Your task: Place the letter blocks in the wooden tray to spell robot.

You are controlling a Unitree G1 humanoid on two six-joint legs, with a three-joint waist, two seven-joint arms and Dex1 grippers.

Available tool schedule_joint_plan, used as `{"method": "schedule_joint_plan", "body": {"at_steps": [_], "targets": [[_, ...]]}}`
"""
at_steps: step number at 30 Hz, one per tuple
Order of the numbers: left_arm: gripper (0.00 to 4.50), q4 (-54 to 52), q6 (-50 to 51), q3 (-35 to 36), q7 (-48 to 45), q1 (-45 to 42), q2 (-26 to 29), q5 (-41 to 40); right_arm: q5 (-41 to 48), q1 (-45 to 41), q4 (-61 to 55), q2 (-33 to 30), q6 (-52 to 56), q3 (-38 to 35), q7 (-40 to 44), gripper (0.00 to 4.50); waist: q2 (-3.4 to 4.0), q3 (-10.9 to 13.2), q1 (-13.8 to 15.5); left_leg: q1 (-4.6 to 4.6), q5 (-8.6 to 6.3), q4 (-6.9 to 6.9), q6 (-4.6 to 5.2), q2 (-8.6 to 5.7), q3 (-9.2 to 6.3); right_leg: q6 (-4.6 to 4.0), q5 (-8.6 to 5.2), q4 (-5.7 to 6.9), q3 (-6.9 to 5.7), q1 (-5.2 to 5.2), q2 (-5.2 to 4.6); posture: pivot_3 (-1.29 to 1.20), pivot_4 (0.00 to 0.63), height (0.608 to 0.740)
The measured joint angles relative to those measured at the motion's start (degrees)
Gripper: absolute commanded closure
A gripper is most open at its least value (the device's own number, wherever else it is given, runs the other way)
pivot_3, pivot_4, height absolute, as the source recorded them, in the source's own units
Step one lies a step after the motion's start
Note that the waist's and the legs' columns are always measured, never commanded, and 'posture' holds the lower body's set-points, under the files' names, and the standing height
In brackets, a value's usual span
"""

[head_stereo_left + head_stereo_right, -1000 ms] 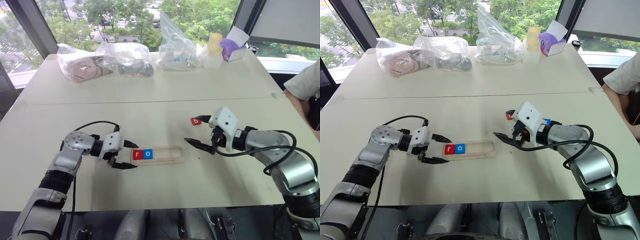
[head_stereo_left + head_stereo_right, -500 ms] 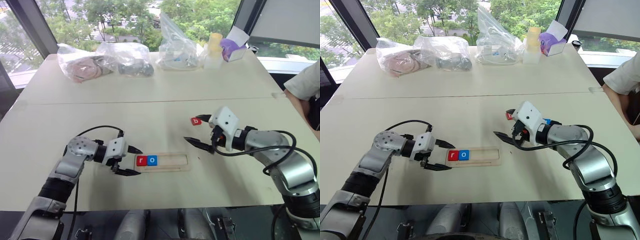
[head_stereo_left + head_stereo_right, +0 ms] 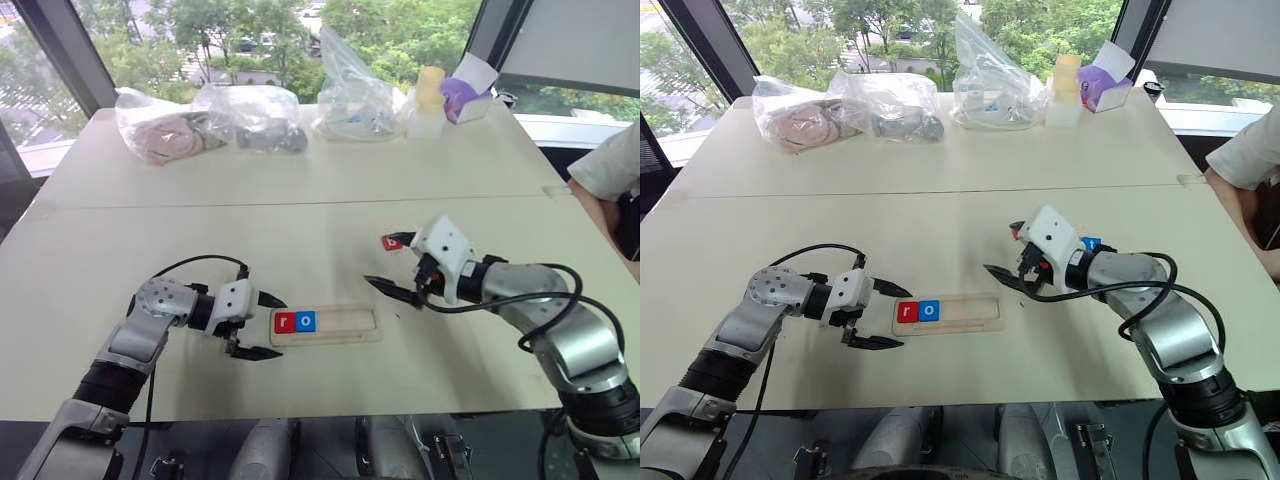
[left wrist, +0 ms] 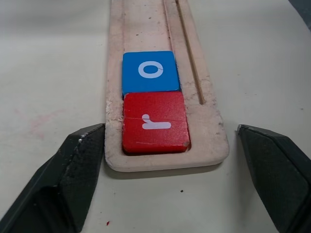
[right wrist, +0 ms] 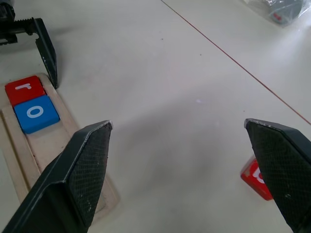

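On the pale counter [image 3: 300, 215], the left claw [image 3: 263, 326] stands open at the left end of the wooden tray [image 3: 345, 324], one finger on each side of that end and nothing held. The left wrist view shows what the head views leave small: the red r block [image 4: 154, 122] sits in the recess at the tray's very end, the blue o block [image 4: 149, 71] touching it, and a groove running along the tray. To the right, the right claw [image 3: 394, 265] hangs open and empty above the counter beyond the tray's right end. Just far of it lies a red block [image 3: 391, 242]; the right eye view also shows a blue block [image 3: 1092, 243] behind the claw.
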Motion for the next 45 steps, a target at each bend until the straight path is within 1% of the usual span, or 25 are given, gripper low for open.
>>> {"method": "schedule_joint_plan", "body": {"at_steps": [4,8,11,12,14,18,20,23,26,30,33,36,37,38,40,41,45], "targets": [[0.02,-0.9,0.0,0.4,0.7,1.0,1.0,-0.6,-1.3,-1.9,2.5,2.5,3.3,0.5,-3.3,0.0,0.01,0.0,-0.1,0.0,0.0,-0.02,0.0,0.02,0.0,0.02,0.01,0.01,0.02,-0.04,0.02,0.0,0.15,0.74],[0.02,-2.0,-0.1,1.6,1.1,3.4,3.8,-2.0,-2.4,-6.0,5.8,8.3,8.8,0.8,-9.1,0.0,-0.02,0.0,-1.5,0.02,0.03,-0.23,-0.06,0.07,0.02,0.01,0.05,0.06,0.12,-0.19,0.04,0.0,0.15,0.74],[0.02,-2.7,-0.3,2.6,1.5,5.1,5.6,-2.8,-4.1,-7.5,9.1,10.6,11.6,1.1,-12.6,0.0,0.0,0.0,-1.7,0.02,0.05,-0.34,-0.09,0.09,0.01,-0.04,0.03,0.11,0.13,-0.29,0.07,0.0,0.15,0.74],[0.02,-3.1,-0.6,3.1,1.9,6.0,6.5,-3.2,-4.5,-8.4,11.2,12.6,12.3,0.9,-14.2,0.0,-0.01,0.0,-2.0,0.02,0.06,-0.37,-0.09,0.11,0.04,-0.07,0.03,0.14,0.17,-0.35,0.11,0.0,0.15,0.74],[0.02,-3.1,-1.5,4.3,2.6,7.5,8.1,-3.7,-5.5,-9.5,14.5,15.4,13.0,0.9,-16.6,0.0,0.01,0.0,-2.2,0.02,0.07,-0.42,-0.12,0.12,0.04,-0.11,0.04,0.21,0.2,-0.45,0.14,0.0,0.15,0.74],[0.02,-3.1,-1.9,6.5,3.6,9.9,9.8,-4.8,-7.1,-10.3,19.3,17.6,12.7,1.0,-19.2,0.0,0.06,-0.1,-2.5,0.02,0.08,-0.42,-0.13,0.12,0.05,-0.13,0.04,0.23,0.2,-0.46,0.15,0.0,0.15,0.74],[0.02,-4.2,-1.3,8.2,4.5,12.2,11.0,-5.8,-7.9,-11.5,22.1,19.5,11.9,0.9,-20.4,0.0,0.06,-0.1,-3.2,0.02,0.08,-0.44,-0.13,0.14,0.06,-0.15,0.06,0.25,0.23,-0.49,0.17,0.0,0.15,0.74],[0.02,-7.1,2.5,11.1,5.8,15.4,12.2,-8.0,-8.9,-12.6,24.5,20.8,10.4,0.8,-21.9,0.0,0.08,0.0,-3.2,0.01,0.09,-0.46,-0.13,0.15,0.07,-0.16,0.06,0.26,0.25,-0.53,0.2,0.0,0.15,0.74],[0.02,-11.1,7.3,13.3,7.3,18.4,12.1,-11.5,-9.5,-13.2,26.0,21.9,9.7,0.6,-22.8,0.0,0.05,0.0,-3.0,-0.06,0.09,-0.41,-0.13,0.12,0.07,-0.14,0.07,0.25,0.24,-0.54,0.17,0.0,0.15,0.74],[0.02,-17.0,12.0,15.9,8.8,20.6,12.0,-15.9,-10.0,-13.7,27.6,23.8,9.3,0.7,-23.4,0.0,0.05,0.0,-2.8,-0.07,0.09,-0.39,-0.14,0.08,0.07,-0.14,0.07,0.24,0.23,-0.52,0.13,0.0,0.15,0.74],[0.02,-20.7,14.4,17.6,9.8,21.4,12.0,-17.7,-10.9,-14.1,27.6,24.9,9.6,1.3,-24.0,0.0,0.05,0.0,-2.9,-0.07,0.09,-0.41,-0.14,0.09,0.07,-0.14,0.07,0.25,0.23,-0.55,0.15,0.0,0.15,0.74],[0.0,-22.1,15.6,17.9,10.5,21.3,12.0,-18.5,-11.2,-14.3,27.4,25.3,10.3,1.8,-24.5,0.83,0.06,0.0,-3.0,-0.06,0.09,-0.41,-0.15,0.09,0.07,-0.15,0.07,0.25,0.23,-0.55,0.17,0.0,0.15,0.74],[0.0,-22.5,16.1,18.0,10.8,21.3,12.0,-18.8,-11.3,-14.3,27.1,25.6,10.6,2.2,-24.6,1.45,0.06,0.0,-3.0,-0.06,0.09,-0.41,-0.15,0.09,0.07,-0.15,0.07,0.25,0.23,-0.55,0.18,0.0,0.15,0.74],[0.0,-22.7,16.3,18.0,11.2,21.2,12.0,-18.9,-11.5,-14.3,26.9,25.8,10.7,2.5,-24.7,1.8,0.06,0.0,-3.0,-0.06,0.09,-0.41,-0.15,0.09,0.07,-0.15,0.07,0.25,0.23,-0.55,0.18,0.0,0.15,0.74],[0.0,-23.4,17.2,18.0,11.7,21.0,11.8,-19.4,-11.7,-14.3,26.6,25.9,11.3,2.7,-25.2,2.96,0.05,0.0,-2.9,-0.06,0.1,-0.39,-0.15,0.08,0.07,-0.14,0.07,0.25,0.23,-0.53,0.18,0.0,0.15,0.74],[0.0,-23.5,17.5,18.0,11.8,21.0,11.7,-19.6,-12.0,-14.3,26.4,26.0,11.5,2.7,-25.4,3.34,0.05,0.0,-2.8,-0.06,0.1,-0.39,-0.15,0.07,0.07,-0.14,0.07,0.25,0.22,-0.53,0.19,0.0,0.15,0.74],[0.0,-25.1,18.8,18.0,11.9,20.5,11.6,-20.6,-12.1,-14.3,26.1,26.3,12.1,2.3,-26.4,3.35,0.05,0.0,-2.7,-0.06,0.1,-0.38,-0.16,0.06,0.07,-0.14,0.07,0.25,0.22,-0.51,0.19,0.0,0.15,0.74]]}}
